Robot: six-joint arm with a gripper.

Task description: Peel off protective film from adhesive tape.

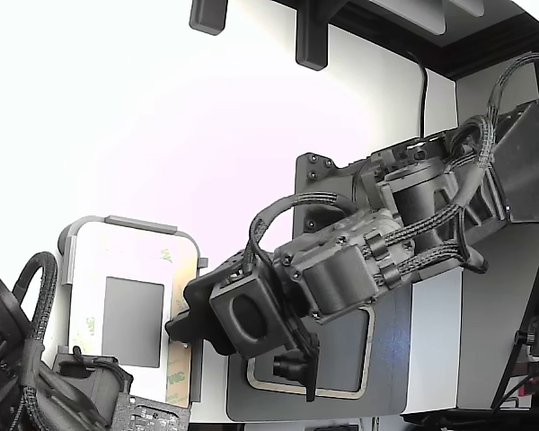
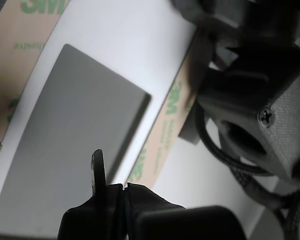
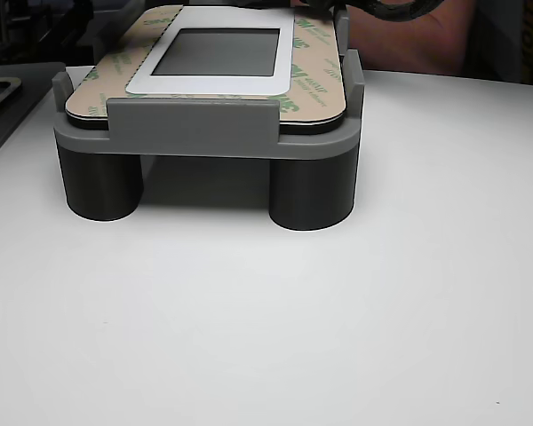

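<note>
While the arm reached across the exterior view from the right, its claw (image 1: 181, 325) sat at the right-hand edge of the light panel (image 1: 130, 269), over the protective film (image 1: 181, 377) that ran down that edge. From the wrist view the two dark fingertips (image 2: 97, 170) stood pressed together with no gap showing, just beside the film (image 2: 162, 132); whether they pinched its edge could not be told. The panel, with its small grey rectangle (image 3: 218, 51), lay in a grey holder (image 3: 195, 133) on round legs, standing on the white desk (image 3: 338, 337). A dark tray (image 1: 391, 350) with a thin tan frame lay behind the arm. A second arm's black cabling (image 1: 18, 359) crowded the exterior view's lower left corner.
</note>
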